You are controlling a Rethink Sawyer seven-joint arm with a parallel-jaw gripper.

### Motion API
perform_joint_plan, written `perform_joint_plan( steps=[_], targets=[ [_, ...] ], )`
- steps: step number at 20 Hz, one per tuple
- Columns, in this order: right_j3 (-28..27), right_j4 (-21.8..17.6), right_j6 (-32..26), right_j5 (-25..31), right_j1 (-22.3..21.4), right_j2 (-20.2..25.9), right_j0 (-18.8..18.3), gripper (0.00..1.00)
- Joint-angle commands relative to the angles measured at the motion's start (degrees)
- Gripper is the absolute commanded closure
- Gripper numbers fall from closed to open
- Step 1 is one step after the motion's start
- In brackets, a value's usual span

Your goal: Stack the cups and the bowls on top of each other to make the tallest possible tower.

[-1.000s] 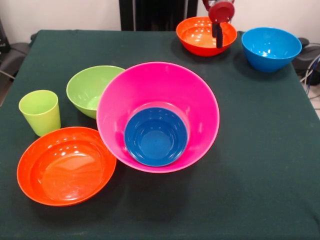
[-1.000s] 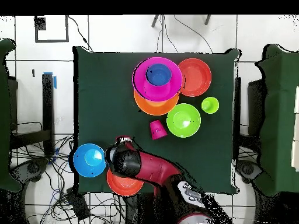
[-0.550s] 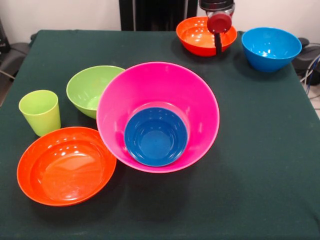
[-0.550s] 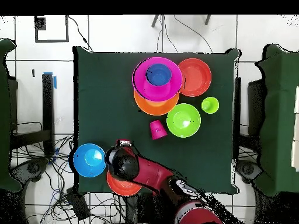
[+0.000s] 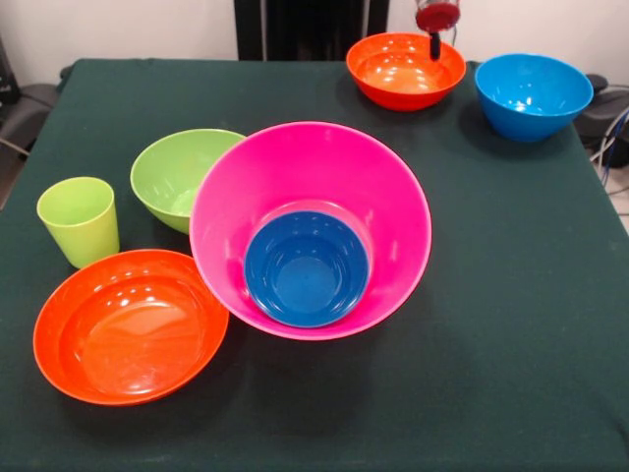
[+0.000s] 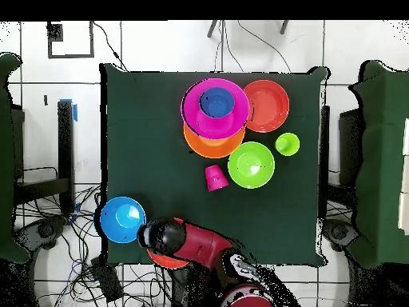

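Two-bowl tower (image 5: 311, 231): small dark blue bowl (image 5: 306, 267) nested in big pink; gripper (image 5: 435, 29) state unclear.

Small dark blue bowl (image 5: 306, 267) nested upright in big pink bowl (image 5: 311, 187); lime cup (image 5: 79, 220) apart

A dark green cloth (image 5: 511, 324) covers the whole table, hanging over its edges. Behind the table stands a pale wall (image 5: 118, 28), plain and evenly lit, with a black upright panel (image 5: 310, 28) in front of it at the middle. From above, the floor (image 6: 56, 88) is white tile with dark joints — black cables (image 6: 76, 232) trail across it near one corner of the table. Dark green shapes (image 6: 383, 160) — furniture, though of what kind cannot be told — stand on both sides of the table. A small dark square frame (image 6: 70, 40) lies on the tiles.
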Motion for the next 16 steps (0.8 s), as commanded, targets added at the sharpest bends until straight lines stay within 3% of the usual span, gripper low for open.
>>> perform_joint_plan(
  steps=[1,12,16],
  targets=[
    [-1.4,-3.2,-1.9,7.0,-0.6,0.5,0.2,0.0],
    [-2.5,-5.6,-3.6,4.6,1.3,0.7,-3.6,0.0],
    [-5.1,-8.1,-4.3,-0.2,6.8,0.4,-4.7,0.0]
  ],
)
